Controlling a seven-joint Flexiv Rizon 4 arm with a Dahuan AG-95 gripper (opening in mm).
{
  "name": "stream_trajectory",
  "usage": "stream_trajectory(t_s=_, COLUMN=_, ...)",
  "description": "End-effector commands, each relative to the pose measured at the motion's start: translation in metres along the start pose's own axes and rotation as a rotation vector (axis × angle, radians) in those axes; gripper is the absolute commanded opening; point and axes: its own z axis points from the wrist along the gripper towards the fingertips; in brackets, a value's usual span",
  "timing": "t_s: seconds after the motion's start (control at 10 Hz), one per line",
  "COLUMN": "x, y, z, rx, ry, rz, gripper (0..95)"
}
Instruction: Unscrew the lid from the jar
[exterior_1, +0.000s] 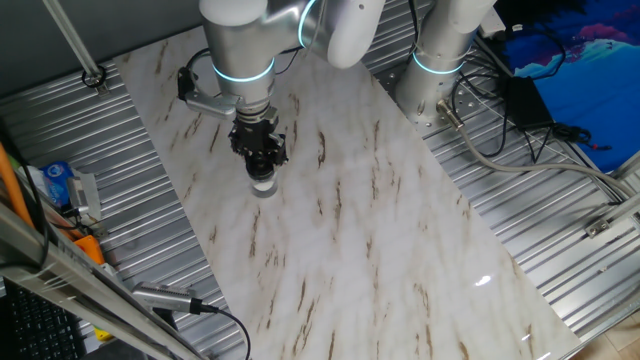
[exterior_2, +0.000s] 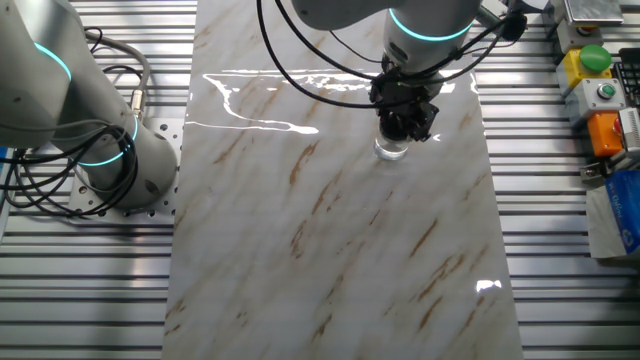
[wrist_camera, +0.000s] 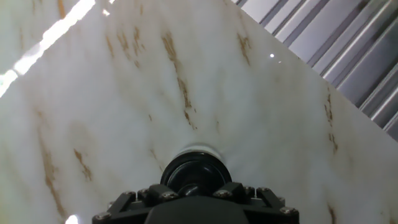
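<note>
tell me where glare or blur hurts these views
The other fixed view: white glare streaks across the marble top beside the hand. Hand view: a bright streak upper left, the black lid soft, close to the lens. One fixed view: even light, the jar small.

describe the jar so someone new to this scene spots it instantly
Start at the marble-patterned tabletop and follow the silver arm down to its black two-finger gripper. Held between its fingers is the tiny clear cylindrical jar with a round black screw lid, the only loose object over the marble.
</note>
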Motion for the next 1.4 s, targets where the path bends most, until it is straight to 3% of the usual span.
stream_trajectory(t_s=0.1, x=0.0013, y=0.0001, z=-0.0008, rx=0.001, ry=0.002, rz=-0.057, gripper=0.0)
stream_trajectory(t_s=0.6, x=0.0015, y=0.0004, z=-0.0007, rx=0.006, ry=0.008, rz=-0.194, gripper=0.0)
stream_trajectory(t_s=1.4, x=0.0021, y=0.0004, z=-0.0013, rx=0.020, ry=0.027, rz=-0.305, gripper=0.0)
